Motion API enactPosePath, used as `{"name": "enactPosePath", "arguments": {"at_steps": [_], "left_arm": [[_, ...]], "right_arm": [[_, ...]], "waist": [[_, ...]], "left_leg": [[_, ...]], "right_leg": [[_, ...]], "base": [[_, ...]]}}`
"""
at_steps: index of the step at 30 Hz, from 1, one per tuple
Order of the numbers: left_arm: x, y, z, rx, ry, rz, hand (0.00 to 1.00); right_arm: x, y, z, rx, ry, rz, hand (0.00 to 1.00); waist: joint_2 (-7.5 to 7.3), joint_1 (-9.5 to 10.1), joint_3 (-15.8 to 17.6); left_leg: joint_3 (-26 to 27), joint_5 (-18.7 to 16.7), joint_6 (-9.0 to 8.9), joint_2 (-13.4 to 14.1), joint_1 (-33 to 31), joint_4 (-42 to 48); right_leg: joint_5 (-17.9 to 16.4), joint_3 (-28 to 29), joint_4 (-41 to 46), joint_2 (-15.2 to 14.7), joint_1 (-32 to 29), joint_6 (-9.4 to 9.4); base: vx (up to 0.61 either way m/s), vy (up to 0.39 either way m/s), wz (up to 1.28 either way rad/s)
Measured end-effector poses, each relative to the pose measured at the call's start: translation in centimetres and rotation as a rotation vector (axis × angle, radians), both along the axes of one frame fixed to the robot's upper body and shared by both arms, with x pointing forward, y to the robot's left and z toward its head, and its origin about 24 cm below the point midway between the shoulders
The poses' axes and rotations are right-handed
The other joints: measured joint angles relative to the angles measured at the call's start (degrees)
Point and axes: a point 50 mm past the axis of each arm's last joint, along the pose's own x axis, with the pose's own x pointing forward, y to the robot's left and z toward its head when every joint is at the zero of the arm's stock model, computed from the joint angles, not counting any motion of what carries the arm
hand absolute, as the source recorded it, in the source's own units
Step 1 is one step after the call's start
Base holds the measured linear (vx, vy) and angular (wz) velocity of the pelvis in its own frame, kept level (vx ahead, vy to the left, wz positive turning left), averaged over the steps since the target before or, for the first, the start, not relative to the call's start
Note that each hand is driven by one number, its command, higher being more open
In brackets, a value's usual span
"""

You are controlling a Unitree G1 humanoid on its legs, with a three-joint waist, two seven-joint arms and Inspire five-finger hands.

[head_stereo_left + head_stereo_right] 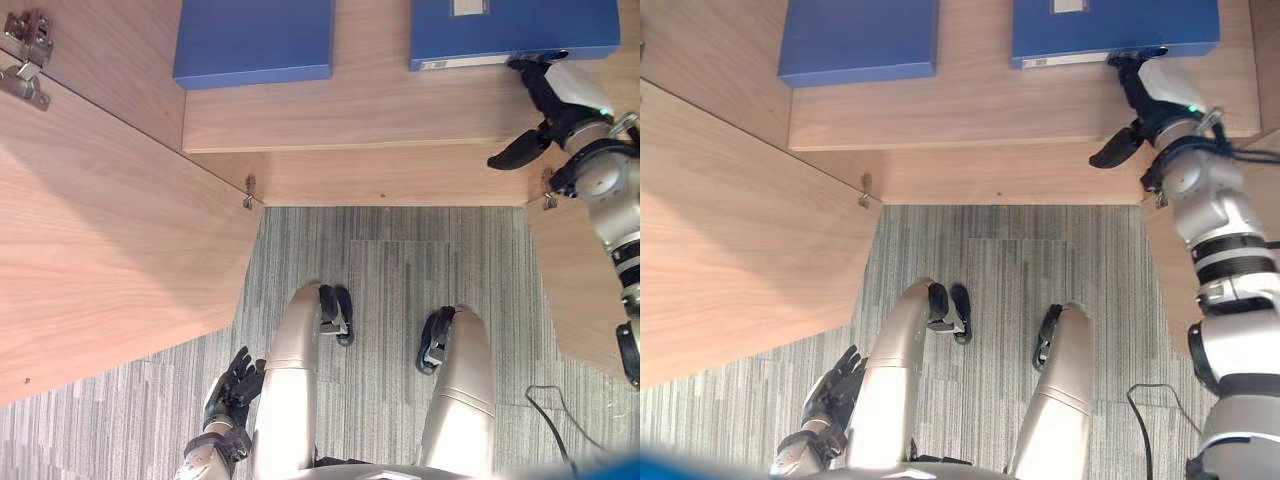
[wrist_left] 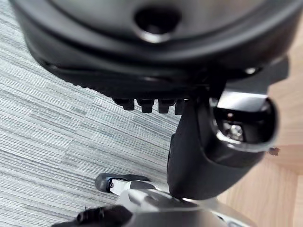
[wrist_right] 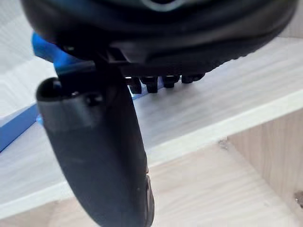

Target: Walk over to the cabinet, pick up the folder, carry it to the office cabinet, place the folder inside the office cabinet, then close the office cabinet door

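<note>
My right hand (image 1: pixel 565 100) sits open, thumb spread, at the near edge of the blue folder (image 1: pixel 515 25) on the shelf (image 1: pixel 380 115); I judge too shallow a grip could drop it.

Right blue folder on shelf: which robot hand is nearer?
Right. The right robot hand is at the folder's front edge; the left robot hand hangs low over the carpet.
</note>
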Motion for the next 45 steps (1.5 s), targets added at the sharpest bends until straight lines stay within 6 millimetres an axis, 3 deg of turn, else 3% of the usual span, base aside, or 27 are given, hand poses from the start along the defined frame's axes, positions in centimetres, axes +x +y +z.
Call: {"name": "enactPosePath", "arguments": {"at_steps": [6,12,15,19,22,24,28,30,32,33,36,37,39,41,44,45], "left_arm": [[-0.7,-0.1,0.2,0.002,0.012,0.006,1.0],[-1.1,0.1,0.0,0.008,0.026,0.016,1.0],[-1.4,0.6,-0.3,0.022,0.048,0.025,1.0],[-2.6,1.0,-1.7,0.025,0.12,0.045,1.0],[-3.9,1.2,-3.4,0.023,0.208,0.053,1.0],[-5.1,2.1,-4.7,0.07,0.295,0.051,1.0],[-6.0,2.6,-6.0,0.115,0.392,0.048,1.0],[-5.8,2.1,-6.4,0.12,0.413,0.04,1.0],[-5.8,1.6,-6.6,0.117,0.422,0.041,1.0],[-5.8,1.2,-6.8,0.116,0.434,0.036,1.0],[-6.3,0.5,-7.4,0.09,0.469,0.068,1.0],[-6.2,0.5,-7.7,0.082,0.486,0.093,1.0],[-6.2,1.0,-7.9,0.134,0.52,0.092,1.0],[-5.8,0.9,-8.0,0.145,0.532,0.081,1.0],[-5.2,1.0,-8.0,0.169,0.534,0.102,1.0],[-5.1,1.2,-8.0,0.183,0.534,0.111,1.0]], "right_arm": [[-0.5,2.3,-4.8,-0.119,0.167,0.096,1.0],[-0.6,4.3,-7.2,-0.208,0.277,0.179,1.0],[-0.7,5.5,-8.9,-0.254,0.344,0.228,1.0],[-1.0,6.4,-10.8,-0.236,0.385,0.261,1.0],[-2.1,6.9,-14.3,-0.186,0.467,0.282,1.0],[-4.3,7.4,-19.0,-0.08,0.565,0.289,1.0],[-7.5,6.2,-24.8,0.189,0.695,0.172,1.0],[-9.1,4.5,-27.9,0.414,0.753,-0.01,1.0],[-10.2,3.9,-29.7,0.533,0.792,-0.109,1.0],[-11.5,3.7,-31.3,0.634,0.815,-0.187,1.0],[-13.9,4.4,-33.7,0.814,0.848,-0.291,1.0],[-15.9,5.6,-35.5,0.949,0.866,-0.365,1.0],[-18.1,7.1,-37.0,1.081,0.873,-0.435,1.0],[-21.4,8.9,-38.9,1.238,0.913,-0.544,1.0],[-24.8,10.2,-40.1,1.363,0.913,-0.676,1.0],[-24.7,10.1,-40.1,1.397,0.88,-0.696,1.0]], "waist": [[-0.17,-0.88,-0.01],[-0.79,-2.06,-0.26],[-2.49,-2.17,-1.69],[-3.65,-2.62,-4.22],[-4.9,-2.63,-8.59],[-6.1,-2.63,-13.15],[-5.93,-3.09,-17.98],[-5.02,-2.79,-18.62],[-4.53,-2.7,-18.92],[-3.73,-2.27,-19.39],[-2.11,-2.12,-20.46],[-2.27,-2.38,-20.87],[-2.67,-2.69,-21.22],[-2.97,-3.68,-21.31],[-3.77,-4.6,-21.06],[-4.26,-4.73,-20.92]], "left_leg": [[0.77,0.79,-1.1,0.76,8.92,-7.0],[1.59,1.62,-1.58,0.9,15.98,-12.61],[2.33,1.89,-2.05,0.89,20.72,-15.66],[2.71,3.33,-2.9,0.88,27.36,-21.41],[2.73,6.5,-3.92,0.88,33.65,-29.68],[2.15,10.19,-5.44,1.18,39.66,-38.91],[-0.83,14.09,-7.34,1.21,44.27,-47.32],[-9.14,14.21,-7.46,0.29,44.48,-46.44],[-16.11,13.79,-8.13,-0.85,44.59,-45.54],[-21.73,12.82,-9.49,-1.65,45.11,-45.02],[-28.33,9.96,-9.92,-2.93,47.47,-46.71],[-26.2,9.91,-9.41,-3.55,48.9,-48.17],[-23.2,10.06,-9.16,-4.05,50.1,-49.64],[-18.03,11.26,-7.38,-5.2,52.29,-52.18],[-10.01,11.72,-6.62,-5.65,56.63,-54.7],[-7.53,11.75,-6.57,-5.7,57.56,-55.46]], "right_leg": [[1.83,-1.21,-8.0,1.59,8.84,-0.13],[3.13,-2.57,-13.75,1.99,15.72,-0.77],[3.37,-3.19,-16.42,1.89,19.94,-1.09],[4.87,-5.13,-22.33,2.11,26.81,-1.52],[7.66,-8.09,-31.1,3.01,33.9,-2.22],[11.52,-11.24,-41.84,5.08,41.54,-3.03],[16.97,-15.01,-55.73,8.45,50.0,-3.63],[20.0,-15.34,-61.92,10.82,54.16,-3.93],[21.48,-14.49,-64.26,11.71,55.86,-3.95],[22.68,-12.82,-65.65,12.67,56.36,-3.9],[24.8,-8.81,-67.8,13.44,56.37,-3.33],[26.16,-5.63,-69.26,12.95,56.06,-2.79],[27.18,-2.12,-69.37,12.3,54.85,-2.29],[28.8,3.69,-69.31,11.36,53.1,-1.26],[30.42,11.2,-68.95,11.31,52.27,-0.17],[30.96,13.46,-68.82,11.45,51.66,0.03]], "base": [[0.07,-0.032,-0.16],[0.08,-0.037,-0.09],[0.07,-0.024,-0.09],[0.08,-0.02,-0.06],[0.12,-0.03,0.0],[0.15,-0.067,0.07],[0.14,-0.079,0.28],[0.06,-0.04,0.04],[0.02,0.008,-0.3],[-0.02,0.067,-0.5],[-0.06,0.181,-0.83],[-0.1,0.237,-0.92],[-0.08,0.206,-1.07],[-0.06,0.176,-1.25],[-0.09,0.164,-1.32],[-0.09,0.093,-1.17]]}}
